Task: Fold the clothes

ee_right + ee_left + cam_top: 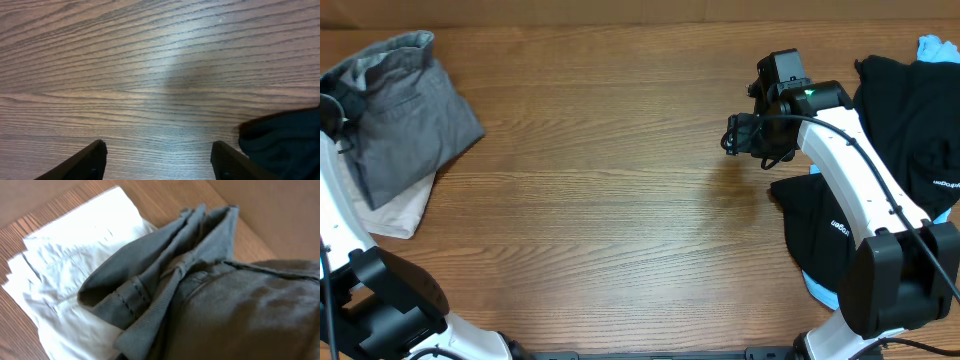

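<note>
Folded mid-grey shorts [405, 110] hang from my left gripper at the table's far left, above cream-white shorts [398, 212]. My left gripper [332, 112] is at the left edge, holding up the grey shorts. The left wrist view is filled by the grey shorts [220, 305] with the cream-white shorts [75, 265] beneath; its fingers are hidden. My right gripper [734, 135] is open and empty over bare wood [159, 147]. Black garments [910, 110] lie to its right, with a black edge in the right wrist view [285, 140].
A second black garment [825, 235] lies under the right arm on a light-blue one [820, 290]. More light-blue cloth [938, 47] shows at the back right corner. The wooden table [620, 200] stretches between the two piles.
</note>
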Tool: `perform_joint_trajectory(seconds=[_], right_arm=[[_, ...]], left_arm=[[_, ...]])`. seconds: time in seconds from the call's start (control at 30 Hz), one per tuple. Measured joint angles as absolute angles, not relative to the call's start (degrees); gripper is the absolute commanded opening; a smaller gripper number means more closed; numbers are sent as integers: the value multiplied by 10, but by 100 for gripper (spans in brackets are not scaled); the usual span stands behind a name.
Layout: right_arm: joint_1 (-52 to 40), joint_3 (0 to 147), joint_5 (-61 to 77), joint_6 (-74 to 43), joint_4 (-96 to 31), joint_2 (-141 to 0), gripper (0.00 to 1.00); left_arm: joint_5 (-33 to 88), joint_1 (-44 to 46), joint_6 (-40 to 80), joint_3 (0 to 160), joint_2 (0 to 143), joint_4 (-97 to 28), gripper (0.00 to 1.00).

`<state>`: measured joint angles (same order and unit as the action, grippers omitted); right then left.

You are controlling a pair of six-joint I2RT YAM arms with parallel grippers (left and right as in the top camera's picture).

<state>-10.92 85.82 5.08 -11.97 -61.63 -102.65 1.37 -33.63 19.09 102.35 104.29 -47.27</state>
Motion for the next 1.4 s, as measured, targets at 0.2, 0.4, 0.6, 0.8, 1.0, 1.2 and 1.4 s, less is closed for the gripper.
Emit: perform_joint_trajectory(seconds=[0.2,0.4,0.6,0.8,1.0,1.2,1.4], right_arm=[[-109,858,51,-120,-617,-1027,71],[-109,858,51,-120,-618,-1027,71],[-109,858,51,-119,-618,-1027,71],[-109,858,51,-120,-620,-1027,72],[-109,858,51,-120,-621,-1027,72],[-109,858,51,-120,-617,-1027,73],[-109,858,51,-120,-611,-1027,75]], left_arm=[[15,-356,189,1023,1043,-439,14],[-1,-361,189,1023,1043,-437,16],[-30,-361,189,1023,1043,-437,18],[-55,-364,189,1023,1062,-436,18],[-63,-394,189,1023,1113,-425,18],[-63,-428,189,1023,1143,-424,31],[-63,-456,189,1023,1162,-433,49]])
